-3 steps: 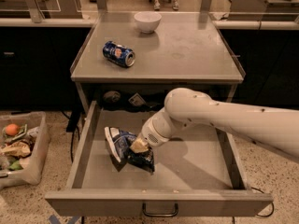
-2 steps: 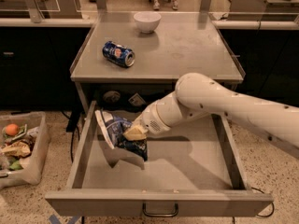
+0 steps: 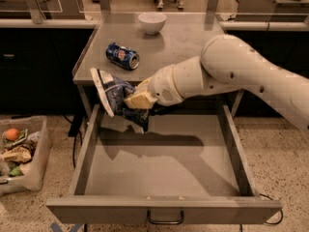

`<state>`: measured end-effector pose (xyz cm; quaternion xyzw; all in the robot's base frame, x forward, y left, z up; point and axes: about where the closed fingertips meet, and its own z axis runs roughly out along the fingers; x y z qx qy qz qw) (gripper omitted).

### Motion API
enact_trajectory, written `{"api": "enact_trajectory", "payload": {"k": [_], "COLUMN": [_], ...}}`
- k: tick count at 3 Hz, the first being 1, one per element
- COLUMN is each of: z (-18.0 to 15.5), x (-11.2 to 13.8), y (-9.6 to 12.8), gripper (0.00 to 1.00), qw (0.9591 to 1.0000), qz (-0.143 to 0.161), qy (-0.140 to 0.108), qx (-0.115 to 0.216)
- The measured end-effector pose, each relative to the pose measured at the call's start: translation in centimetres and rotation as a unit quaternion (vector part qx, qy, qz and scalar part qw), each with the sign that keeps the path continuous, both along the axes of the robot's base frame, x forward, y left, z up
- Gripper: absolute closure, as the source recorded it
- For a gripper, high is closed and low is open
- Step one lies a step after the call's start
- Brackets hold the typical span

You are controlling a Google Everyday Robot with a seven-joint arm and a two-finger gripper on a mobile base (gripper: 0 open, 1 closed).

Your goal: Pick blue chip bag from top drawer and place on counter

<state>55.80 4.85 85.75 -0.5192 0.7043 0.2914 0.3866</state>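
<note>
My gripper [image 3: 136, 100] is shut on the blue chip bag [image 3: 115, 96], a crumpled dark blue foil bag with white edges. It holds the bag in the air above the back left of the open top drawer [image 3: 164, 163], level with the front edge of the counter [image 3: 183, 47]. The bag hangs tilted, its lower end pointing down toward the drawer. The white arm reaches in from the right across the counter's front edge.
A blue soda can [image 3: 122, 56] lies on its side on the counter's left part. A white bowl [image 3: 152, 22] stands at the counter's back. A clear bin [image 3: 21, 151] with scraps sits on the floor at the left. The drawer's wire handle [image 3: 165, 219] faces me.
The gripper has lifted the chip bag out of the drawer, up and to the left, from the drawer floor to counter-edge height.
</note>
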Motion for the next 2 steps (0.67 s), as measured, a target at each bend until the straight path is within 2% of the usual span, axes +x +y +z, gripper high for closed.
{"api": "enact_trajectory", "payload": {"k": [1,2], "z": [6.18,6.18], "x": [3.95,3.95], "y": [-4.07,-4.07], "gripper": [1.00,1.00], "qw": [0.9976,0.9976], "qz": [-0.058,-0.058], "qy": [-0.038,-0.038], "qx": [-0.002,-0.002]}}
